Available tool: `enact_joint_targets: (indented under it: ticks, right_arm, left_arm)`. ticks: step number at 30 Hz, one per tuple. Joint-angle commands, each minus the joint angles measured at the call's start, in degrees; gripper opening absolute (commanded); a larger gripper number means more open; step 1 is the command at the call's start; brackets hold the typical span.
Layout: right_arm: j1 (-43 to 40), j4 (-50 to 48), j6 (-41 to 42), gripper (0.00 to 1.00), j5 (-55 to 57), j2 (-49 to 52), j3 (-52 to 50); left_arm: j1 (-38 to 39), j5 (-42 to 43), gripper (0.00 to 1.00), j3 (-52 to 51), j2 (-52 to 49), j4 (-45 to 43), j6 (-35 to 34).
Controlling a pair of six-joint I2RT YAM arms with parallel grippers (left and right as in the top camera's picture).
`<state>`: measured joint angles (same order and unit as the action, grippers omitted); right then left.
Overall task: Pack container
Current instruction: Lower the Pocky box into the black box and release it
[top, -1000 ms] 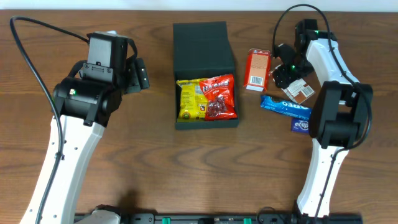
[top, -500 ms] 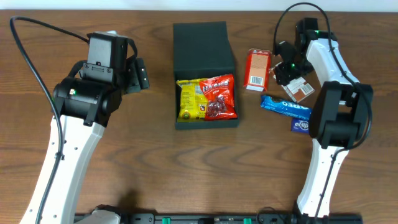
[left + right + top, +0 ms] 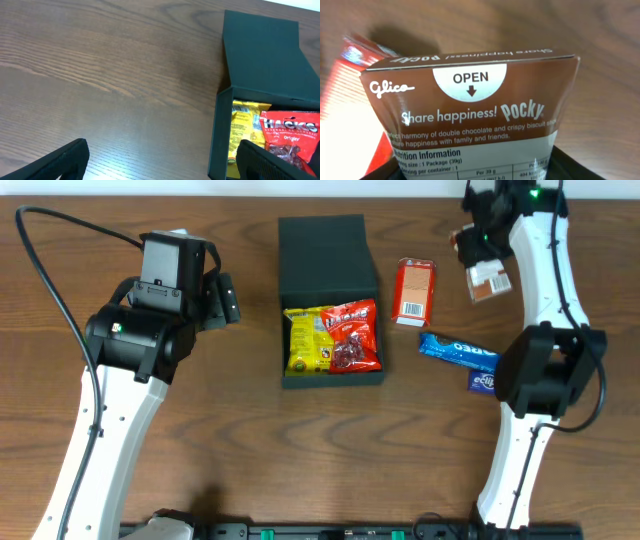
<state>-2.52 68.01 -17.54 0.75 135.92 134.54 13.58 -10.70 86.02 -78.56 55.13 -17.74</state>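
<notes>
The dark container [image 3: 325,255] lies open at the table's middle, its flap lid laid back toward the far side. A yellow packet [image 3: 307,340] and a red Hacks packet [image 3: 353,336] lie inside it. The container also shows at the right of the left wrist view [image 3: 260,55]. My right gripper [image 3: 478,252] is shut on a brown Pocky packet [image 3: 488,281], held above the table at the far right; the packet fills the right wrist view [image 3: 480,120]. My left gripper [image 3: 160,160] is open and empty, left of the container.
An orange-red box [image 3: 414,292] stands right of the container. A blue Oreo packet [image 3: 458,351] and a small blue Eclipse packet [image 3: 483,383] lie by the right arm's elbow. The table's far edge runs just behind the container.
My right gripper has lifted the Pocky packet off the table and carried it toward the far edge. The left arm has not moved.
</notes>
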Motion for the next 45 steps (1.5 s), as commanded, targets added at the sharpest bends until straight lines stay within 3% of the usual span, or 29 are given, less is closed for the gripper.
enact_joint_targets:
  ticks: [1,9,18,28,34,41,45]
  right_arm:
    - [3.6,3.4,4.8,0.55,-5.1,0.2,6.4]
    - [15.8,9.8,15.5,0.5,-13.2,0.2,9.3]
    - [29.2,12.6,31.4,0.5,-12.7,0.2,6.5]
    - [35.1,9.6,49.8,0.44,-9.3,0.2,-4.5]
    - [37.0,6.4,51.9,0.42,-9.3,0.2,-7.5]
    - [39.8,2.0,52.5,0.56,-4.6,0.2,-9.3]
    - [39.9,2.1,52.4,0.84,-2.7,0.2,-9.1]
  left_arm:
    - [-0.2,-0.2,0.95,1.2,-0.2,0.0,1.0]
    - [-0.2,-0.2,0.96,1.2,-0.2,0.4,1.0]
    - [-0.2,-1.9,0.95,1.2,-0.2,2.0,0.8]
    - [-0.2,-1.9,0.95,1.2,-0.2,2.1,0.8]
    - [-0.2,-1.9,0.95,1.2,-0.2,2.5,0.8]
    - [-0.2,-1.9,0.95,1.2,-0.2,3.1,0.8]
    - [-0.2,-1.9,0.95,1.2,-0.2,3.3,0.8]
